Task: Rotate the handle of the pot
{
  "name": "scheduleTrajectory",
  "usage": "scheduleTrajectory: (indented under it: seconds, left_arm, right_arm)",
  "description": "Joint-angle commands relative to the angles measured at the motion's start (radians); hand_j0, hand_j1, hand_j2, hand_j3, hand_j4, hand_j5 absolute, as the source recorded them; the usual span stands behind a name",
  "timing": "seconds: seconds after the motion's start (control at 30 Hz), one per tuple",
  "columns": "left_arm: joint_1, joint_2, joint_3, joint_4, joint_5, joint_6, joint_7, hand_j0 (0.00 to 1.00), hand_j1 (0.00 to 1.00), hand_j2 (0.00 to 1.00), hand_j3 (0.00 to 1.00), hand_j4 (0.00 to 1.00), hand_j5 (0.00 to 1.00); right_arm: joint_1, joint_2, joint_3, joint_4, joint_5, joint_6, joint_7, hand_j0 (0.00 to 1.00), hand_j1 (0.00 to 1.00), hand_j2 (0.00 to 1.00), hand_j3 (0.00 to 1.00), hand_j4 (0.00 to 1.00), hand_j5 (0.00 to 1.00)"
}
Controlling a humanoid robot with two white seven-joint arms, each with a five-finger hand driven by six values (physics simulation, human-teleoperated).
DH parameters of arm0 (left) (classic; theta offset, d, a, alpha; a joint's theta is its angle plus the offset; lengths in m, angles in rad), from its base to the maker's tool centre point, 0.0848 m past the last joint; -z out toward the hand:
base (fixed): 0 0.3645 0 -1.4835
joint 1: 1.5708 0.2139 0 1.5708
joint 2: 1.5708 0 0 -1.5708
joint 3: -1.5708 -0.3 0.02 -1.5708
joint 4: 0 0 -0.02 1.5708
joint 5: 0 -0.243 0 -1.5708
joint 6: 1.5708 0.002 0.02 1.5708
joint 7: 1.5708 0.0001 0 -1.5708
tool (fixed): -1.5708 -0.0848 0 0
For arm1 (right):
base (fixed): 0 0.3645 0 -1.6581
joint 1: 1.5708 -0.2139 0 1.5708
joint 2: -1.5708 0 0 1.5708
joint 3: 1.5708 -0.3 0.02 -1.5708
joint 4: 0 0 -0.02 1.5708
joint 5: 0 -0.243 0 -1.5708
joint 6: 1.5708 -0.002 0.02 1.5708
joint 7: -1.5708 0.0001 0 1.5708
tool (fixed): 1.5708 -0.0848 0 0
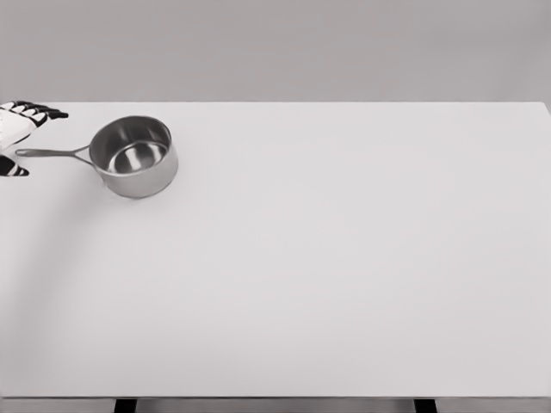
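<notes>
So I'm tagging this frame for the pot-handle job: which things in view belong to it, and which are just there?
Part of the job:
- pot, upright at the table's far left
- pot handle, pointing left
- left hand at the left edge, fingers spread around the handle's end, contact unclear

Just there:
- white table, only the pot's support
- nothing else lies about

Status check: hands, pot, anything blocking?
Left hand open around the handle tip, no grasp. Pot upright, far left of table. Right hand unseen. Nothing blocking.
</notes>
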Motion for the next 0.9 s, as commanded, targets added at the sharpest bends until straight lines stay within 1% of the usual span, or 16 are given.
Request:
scheduleTrajectory:
  seconds: [0.0, 0.23, 0.37, 0.4, 0.47, 0.7, 0.87]
  left_arm:
    - [0.000, -0.009, 0.000, 0.011, -0.009, 0.001, 0.001, 1.00, 1.00, 1.00, 1.00, 1.00, 1.00]
    - [-0.017, -0.020, -0.004, 0.034, -0.023, 0.001, 0.001, 1.00, 1.00, 1.00, 1.00, 1.00, 1.00]
    - [-0.037, -0.030, -0.005, 0.040, -0.026, 0.001, 0.001, 1.00, 1.00, 1.00, 1.00, 1.00, 1.00]
    - [-0.040, -0.033, -0.004, 0.042, -0.038, 0.001, 0.001, 1.00, 1.00, 1.00, 1.00, 1.00, 1.00]
    - [-0.066, -0.056, -0.005, 0.081, -0.062, 0.001, 0.002, 1.00, 1.00, 1.00, 1.00, 1.00, 1.00]
    - [-0.069, -0.056, -0.005, 0.081, -0.064, 0.001, 0.002, 1.00, 1.00, 1.00, 1.00, 1.00, 1.00]
    - [-0.083, -0.058, -0.005, 0.083, -0.069, 0.001, 0.002, 1.00, 1.00, 1.00, 1.00, 1.00, 1.00]
  right_arm:
    - [0.000, 0.000, 0.000, 0.000, -0.001, 0.000, -0.001, 1.00, 1.00, 1.00, 1.00, 1.00, 1.00]
    - [0.000, 0.000, 0.000, 0.000, -0.001, 0.000, 0.000, 1.00, 1.00, 1.00, 1.00, 1.00, 1.00]
    - [0.000, 0.000, 0.000, 0.000, -0.001, 0.000, 0.000, 1.00, 1.00, 1.00, 1.00, 1.00, 1.00]
    - [0.000, 0.000, 0.000, 0.000, -0.001, 0.000, 0.000, 1.00, 1.00, 1.00, 1.00, 1.00, 1.00]
    - [0.000, 0.000, 0.000, 0.000, -0.001, 0.000, 0.000, 1.00, 1.00, 1.00, 1.00, 1.00, 1.00]
    - [0.000, 0.000, 0.000, 0.000, -0.001, 0.000, 0.000, 1.00, 1.00, 1.00, 1.00, 1.00, 1.00]
    - [0.000, 0.000, 0.000, 0.000, -0.001, 0.000, -0.001, 1.00, 1.00, 1.00, 1.00, 1.00, 1.00]
